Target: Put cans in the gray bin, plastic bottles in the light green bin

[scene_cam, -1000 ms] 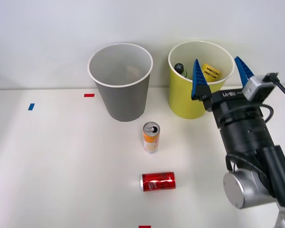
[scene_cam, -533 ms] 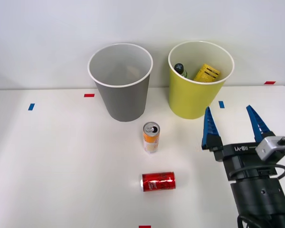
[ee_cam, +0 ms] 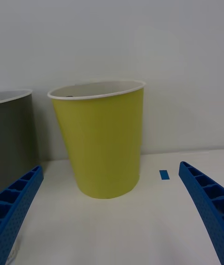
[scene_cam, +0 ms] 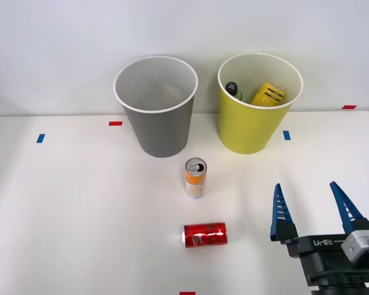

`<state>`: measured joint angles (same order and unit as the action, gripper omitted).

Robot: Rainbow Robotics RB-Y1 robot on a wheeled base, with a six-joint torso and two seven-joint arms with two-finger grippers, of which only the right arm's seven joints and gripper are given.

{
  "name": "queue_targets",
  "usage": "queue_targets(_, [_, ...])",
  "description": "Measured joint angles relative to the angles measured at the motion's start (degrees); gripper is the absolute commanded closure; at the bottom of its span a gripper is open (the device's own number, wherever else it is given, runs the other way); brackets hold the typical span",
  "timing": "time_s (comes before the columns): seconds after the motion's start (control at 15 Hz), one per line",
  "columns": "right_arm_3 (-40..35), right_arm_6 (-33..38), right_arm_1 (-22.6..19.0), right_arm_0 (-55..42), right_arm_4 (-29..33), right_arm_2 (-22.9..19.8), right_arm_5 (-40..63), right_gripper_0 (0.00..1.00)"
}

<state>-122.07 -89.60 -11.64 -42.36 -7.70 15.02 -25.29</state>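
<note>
The slim orange-and-white can (scene_cam: 195, 177) stands upright mid-table, in front of the gray bin (scene_cam: 155, 106). A red can (scene_cam: 205, 235) lies on its side nearer the front edge. The light green bin (scene_cam: 259, 103) stands right of the gray one and holds a green plastic bottle (scene_cam: 234, 90) with a black cap, beside a yellow item (scene_cam: 268, 94). My right gripper (scene_cam: 312, 211) is open and empty at the lower right, right of the red can. In the right wrist view the light green bin (ee_cam: 100, 138) is straight ahead between my fingers (ee_cam: 16, 203), with the gray bin (ee_cam: 15, 134) at the edge.
Small tape marks dot the white table (scene_cam: 80, 209): red ones (scene_cam: 115, 123) by the gray bin, at the far right (scene_cam: 349, 107) and at the front edge (scene_cam: 187, 293); blue ones (scene_cam: 286, 134) at the table's far left (scene_cam: 40, 138) and just right of the light green bin. A white wall stands behind the bins.
My right gripper has pulled back from over the light green bin toward the table's front right and dropped lower, staying open. The cans and bins have not moved.
</note>
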Motion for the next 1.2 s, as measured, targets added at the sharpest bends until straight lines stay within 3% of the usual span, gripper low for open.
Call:
queue_targets(0.4, [0.26, 0.11, -2.16, -3.00, 0.06, 0.84, -4.50, 0.00])
queue_targets(0.67, [9.14, -0.03, -1.95, -1.37, -0.10, 0.83, -14.94, 0.00])
queue_targets(1.2, [15.35, -0.91, -2.68, -3.33, 0.81, 0.49, -16.05, 0.00])
